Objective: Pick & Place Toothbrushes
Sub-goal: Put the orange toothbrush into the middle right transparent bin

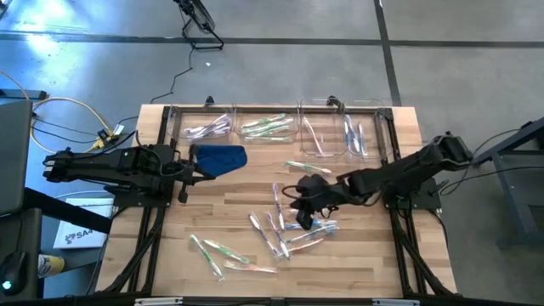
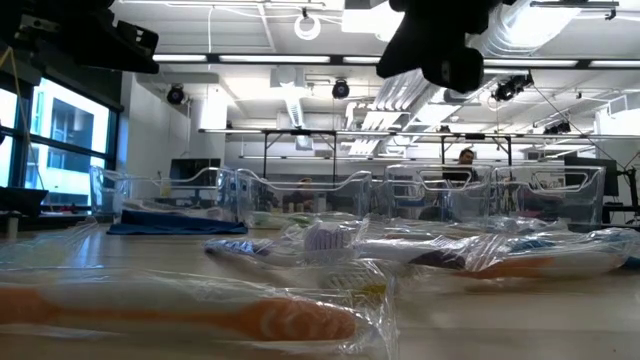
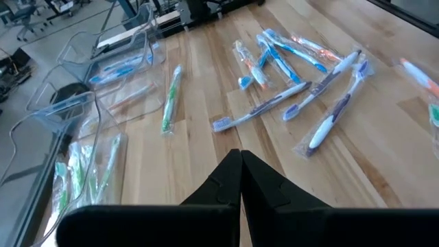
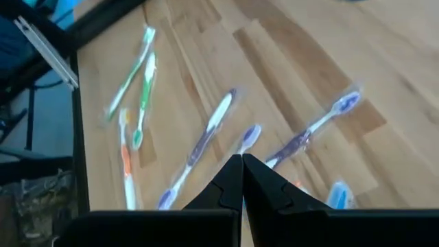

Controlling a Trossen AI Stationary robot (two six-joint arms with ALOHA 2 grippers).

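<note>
Toothbrushes point(image 1: 285, 234) scattered on table point(image 1: 357, 263), four clear bins point(image 1: 323, 136), blue cloth point(image 1: 219, 157)

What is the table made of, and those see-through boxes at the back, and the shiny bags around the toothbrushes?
The table looks like pale wood, matte: long planks with visible grain. The boxes seem to be clear hard plastic, since you can see the contents through their walls. The bags around the toothbrushes look like thin clear plastic film; they crinkle and glint.
</note>
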